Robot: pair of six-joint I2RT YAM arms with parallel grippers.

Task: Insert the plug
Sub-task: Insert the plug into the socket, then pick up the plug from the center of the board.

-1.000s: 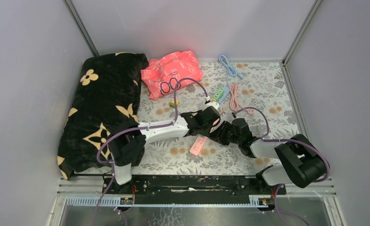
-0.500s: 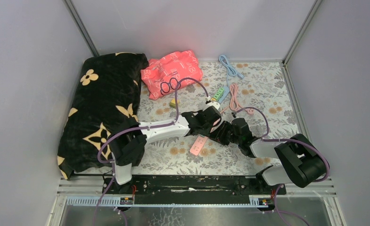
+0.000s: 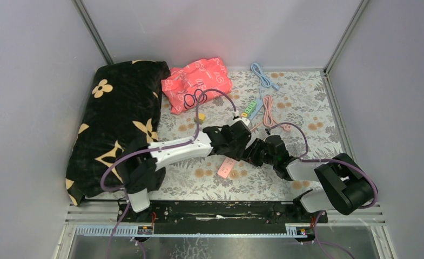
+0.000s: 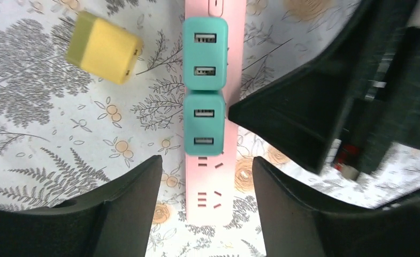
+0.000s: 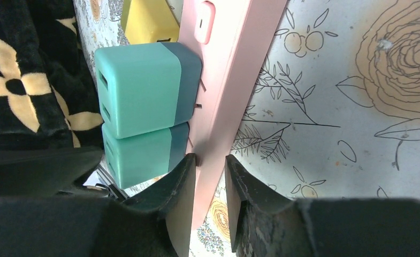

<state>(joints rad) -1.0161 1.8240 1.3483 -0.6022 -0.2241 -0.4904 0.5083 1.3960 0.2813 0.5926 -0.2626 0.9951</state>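
A pink power strip (image 4: 214, 176) lies on the floral mat, seen in the top view as the strip (image 3: 227, 167) under both wrists. Two teal plugs sit in it side by side: one (image 4: 205, 53) near the switch, the other (image 4: 203, 123) below it. My left gripper (image 4: 206, 160) is open, its fingers either side of the strip's free end and not touching it. My right gripper (image 5: 210, 158) is shut on the strip's long edge (image 5: 234, 91), just beside the teal plugs (image 5: 143, 88). A loose yellow plug (image 4: 103, 48) lies off the strip.
A black flowered cushion (image 3: 118, 124) fills the left side. A red-pink bag (image 3: 199, 81) lies at the back, with a blue cable (image 3: 263, 75), a pink cable (image 3: 271, 113) and a green strip (image 3: 249, 108) behind the grippers. The right gripper's body (image 4: 330, 96) crowds the strip's right.
My left gripper was shut and has opened, letting go of the lower teal plug, which stays in the strip. The left arm has shifted slightly. The right gripper keeps its hold.
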